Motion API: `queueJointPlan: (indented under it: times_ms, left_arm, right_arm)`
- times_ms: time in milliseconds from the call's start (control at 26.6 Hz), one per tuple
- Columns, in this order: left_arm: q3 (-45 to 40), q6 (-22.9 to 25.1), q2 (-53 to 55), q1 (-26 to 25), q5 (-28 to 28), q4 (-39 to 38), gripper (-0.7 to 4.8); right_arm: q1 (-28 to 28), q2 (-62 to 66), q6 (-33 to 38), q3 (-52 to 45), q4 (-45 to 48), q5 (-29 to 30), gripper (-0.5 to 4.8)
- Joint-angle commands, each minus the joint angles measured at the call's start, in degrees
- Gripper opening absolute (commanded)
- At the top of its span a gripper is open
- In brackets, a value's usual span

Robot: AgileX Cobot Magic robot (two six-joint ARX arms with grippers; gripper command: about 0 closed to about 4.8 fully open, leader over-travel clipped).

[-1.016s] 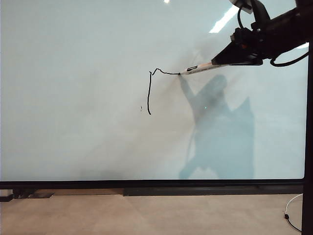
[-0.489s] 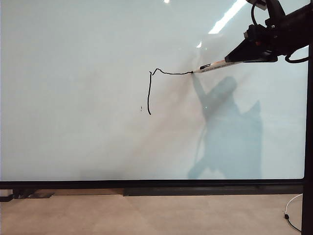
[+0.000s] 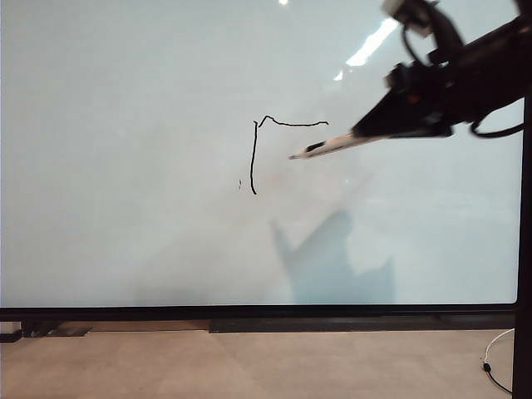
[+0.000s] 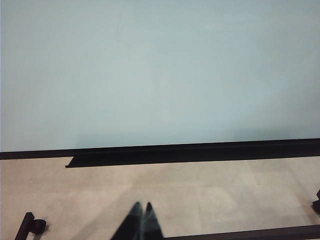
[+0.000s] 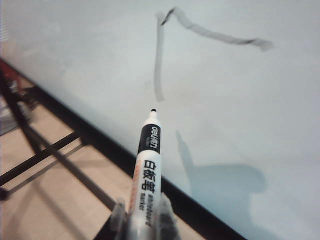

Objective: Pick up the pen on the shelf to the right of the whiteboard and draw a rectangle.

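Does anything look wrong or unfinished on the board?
Yes. The wobbly black rectangle outline on the glossy pale whiteboard has only two sides drawn. The right end effector holds the slim white pen off the line's end.

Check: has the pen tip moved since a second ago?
Yes. The pen, held by the right gripper, has left the line's right end and now sits lower-left of it, apparently off the whiteboard.

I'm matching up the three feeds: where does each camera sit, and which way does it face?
Exterior: off the arms, facing the whiteboard; shows the right gripper holding the pen by the half-drawn rectangle.
Left wrist: low, facing the board's bottom frame; shows the shut left gripper.
Right wrist: looks along the pen at the board.
Exterior and right wrist share pen and rectangle.
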State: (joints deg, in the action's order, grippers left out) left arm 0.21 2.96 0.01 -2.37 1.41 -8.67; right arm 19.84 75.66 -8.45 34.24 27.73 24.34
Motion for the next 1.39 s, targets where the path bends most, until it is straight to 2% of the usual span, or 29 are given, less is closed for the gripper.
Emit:
queueJointPlan:
  times_ms: [38,264,414,866,1393]
  left_arm:
    - [0.2,0.0,0.0,0.0,0.1,0.5,-0.05]
    - [0.2,0.0,0.0,0.0,0.1,0.6,-0.05]
    - [0.2,0.0,0.0,0.0,0.1,0.6,-0.05]
    - [0.2,0.0,0.0,0.0,0.1,0.6,-0.05]
    - [0.2,0.0,0.0,0.0,0.1,0.6,-0.05]
  right_arm:
    - [2.0,3.1,1.7,0.1,6.4,-1.5,-0.06]
    - [3.3,13.2,7.1,0.7,18.4,-1.3,-0.06]
    - [3.6,17.5,8.1,1.0,23.6,-1.4,-0.06]
    - [3.6,22.9,6.7,7.0,21.6,-1.1,-0.06]
    - [3.6,24.5,5.8,7.8,20.4,-1.5,-0.06]
